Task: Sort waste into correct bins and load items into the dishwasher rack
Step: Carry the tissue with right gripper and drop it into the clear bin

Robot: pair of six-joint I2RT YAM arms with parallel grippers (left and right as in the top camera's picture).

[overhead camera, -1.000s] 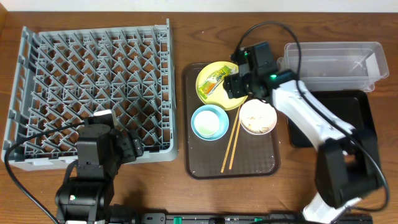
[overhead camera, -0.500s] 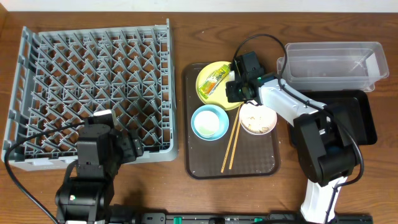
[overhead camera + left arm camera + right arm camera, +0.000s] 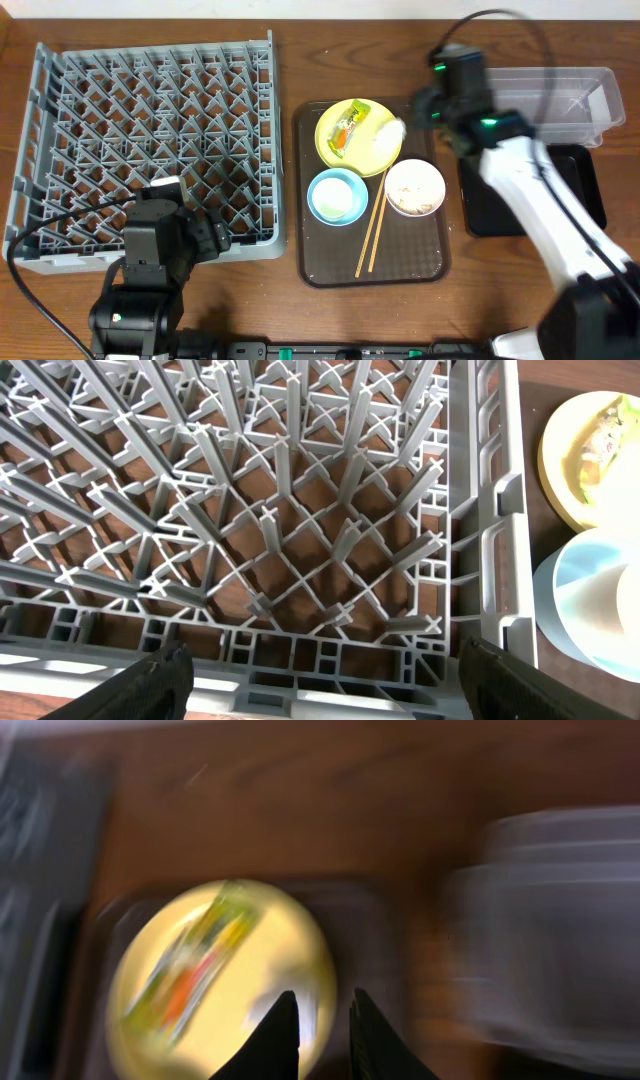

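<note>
The grey dishwasher rack (image 3: 150, 140) fills the left of the table. On the brown serving tray (image 3: 400, 262) sit the yellow plate (image 3: 355, 160) with the green-and-yellow wrapper (image 3: 348, 128), a light-blue bowl (image 3: 335, 195), a white bowl (image 3: 415, 188) with crumbs in it, and chopsticks (image 3: 372, 235). A blurred pale thing (image 3: 388, 135) lies at the plate's right edge. My right gripper (image 3: 420, 105) (image 3: 318, 995) hangs above that edge, its jaws nearly together with nothing between them. My left gripper (image 3: 325, 680) (image 3: 205, 240) stands open over the rack's near right corner (image 3: 300, 510).
The clear tub (image 3: 540, 105) stands at the back right, with the black tray (image 3: 490, 205) in front of it, partly under my right arm. The right wrist view is smeared; it shows the plate (image 3: 200, 990) and the tub (image 3: 560, 920).
My right arm has risen off the plate and swung right and back toward the clear tub, its jaws closing on the way. A pale thing now shows on the plate. The left arm is still.
</note>
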